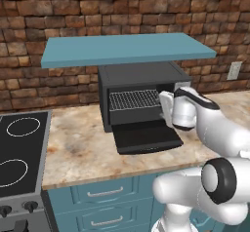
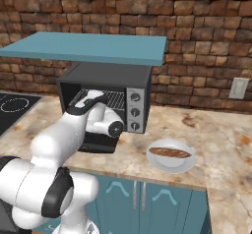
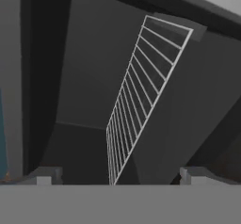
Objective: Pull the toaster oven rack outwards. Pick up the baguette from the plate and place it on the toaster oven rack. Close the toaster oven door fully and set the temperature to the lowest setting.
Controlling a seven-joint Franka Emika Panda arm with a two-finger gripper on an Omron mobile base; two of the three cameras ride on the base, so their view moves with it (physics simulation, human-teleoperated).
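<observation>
A: What is showing, largest first?

B: The toaster oven (image 1: 141, 97) is sitting on the worktop (image 1: 78, 143), door (image 1: 146, 137) dropped open. I'm holding my gripper (image 3: 117, 178) spread wide before the rack (image 3: 141, 96), which is still inside.

A: Next?

B: I'm judging: clamping the rack's front edge, pulling outwards.

Black toaster oven (image 2: 106, 88), silver knob panel (image 2: 135, 111), silver wire rack (image 1: 134, 100); beside it golden-brown baguette (image 2: 170, 153) on white plate (image 2: 171, 164); marbled tan counter (image 1: 78, 148); red brick wall (image 1: 73, 11).
</observation>
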